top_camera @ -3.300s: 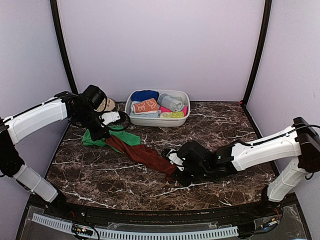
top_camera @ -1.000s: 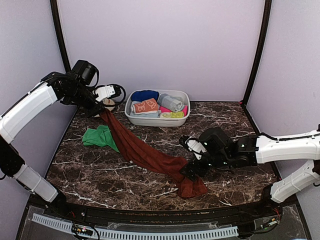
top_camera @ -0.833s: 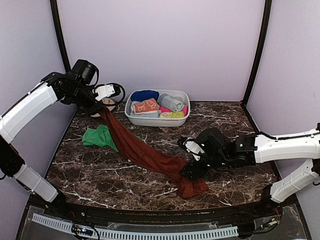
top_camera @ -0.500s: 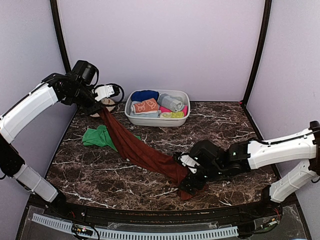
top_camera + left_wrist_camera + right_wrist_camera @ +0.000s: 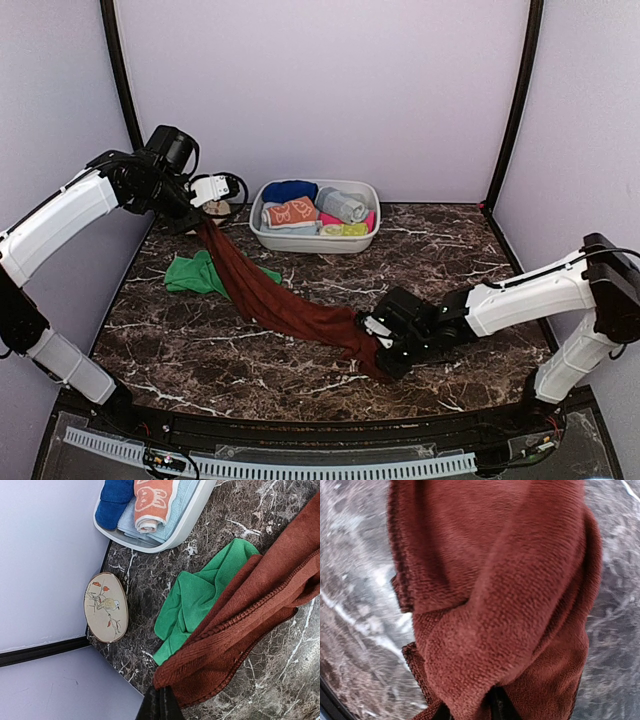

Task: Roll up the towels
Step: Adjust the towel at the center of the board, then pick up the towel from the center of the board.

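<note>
Dark marbled table (image 5: 450, 250); rust-brown towel (image 5: 280, 305); green towel (image 5: 195, 272); basin (image 5: 315, 243) probably white.

White arm links (image 5: 60, 215), black joints (image 5: 170, 150), black cable (image 5: 240, 181).

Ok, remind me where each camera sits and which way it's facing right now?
Top external: above and behind the bases, facing the back wall; both arms, left gripper and right gripper, show.
Left wrist: raised at far left, looking down on green towel and basin; own fingers at bottom.
Right wrist: low, close over rust-brown towel; fingertips at bottom.
Shared: all three show that towel.
</note>
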You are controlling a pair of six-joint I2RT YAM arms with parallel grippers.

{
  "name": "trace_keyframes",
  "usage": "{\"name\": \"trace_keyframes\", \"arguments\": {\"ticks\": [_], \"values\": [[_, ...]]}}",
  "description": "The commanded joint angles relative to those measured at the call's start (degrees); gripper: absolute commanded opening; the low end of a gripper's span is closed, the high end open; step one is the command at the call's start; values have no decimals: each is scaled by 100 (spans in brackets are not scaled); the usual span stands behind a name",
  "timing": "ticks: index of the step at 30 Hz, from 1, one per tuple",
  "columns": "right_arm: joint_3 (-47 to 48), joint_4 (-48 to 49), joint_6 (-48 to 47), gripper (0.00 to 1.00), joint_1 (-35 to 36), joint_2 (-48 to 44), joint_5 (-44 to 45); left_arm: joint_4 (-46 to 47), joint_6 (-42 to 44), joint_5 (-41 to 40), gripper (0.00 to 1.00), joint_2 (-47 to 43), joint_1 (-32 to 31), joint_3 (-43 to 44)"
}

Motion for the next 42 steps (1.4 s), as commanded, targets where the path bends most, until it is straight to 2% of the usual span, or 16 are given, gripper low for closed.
{"name": "trace_keyframes", "arguments": {"ticks": [1,4,9,12,15,19,22,30,38,42], "values": [[-171,7,16,22,-582,-397,52,119,102,-57,0,-288,55,-148],[-191,-151,-85,53,-943,-613,162,145,110,-37,0,-272,57,-154],[109,-531,-13,71,-1276,-781,774,169,111,-26,0,-232,52,-164],[457,-822,34,69,-1203,-911,1288,203,137,-46,0,-220,53,-166],[651,-842,-95,67,-481,-1077,1856,170,103,-18,0,-194,60,-123],[723,-628,54,60,392,-866,1541,173,101,2,0,-193,61,-153],[719,-239,245,54,669,-536,1095,173,87,13,0,-175,63,-167],[560,205,761,48,479,324,476,173,125,-13,0,-179,57,-126],[27,470,1050,48,148,247,213,176,119,0,0,-175,60,-148],[1,522,1068,44,86,407,143,199,117,2,0,-192,59,-156]]}}
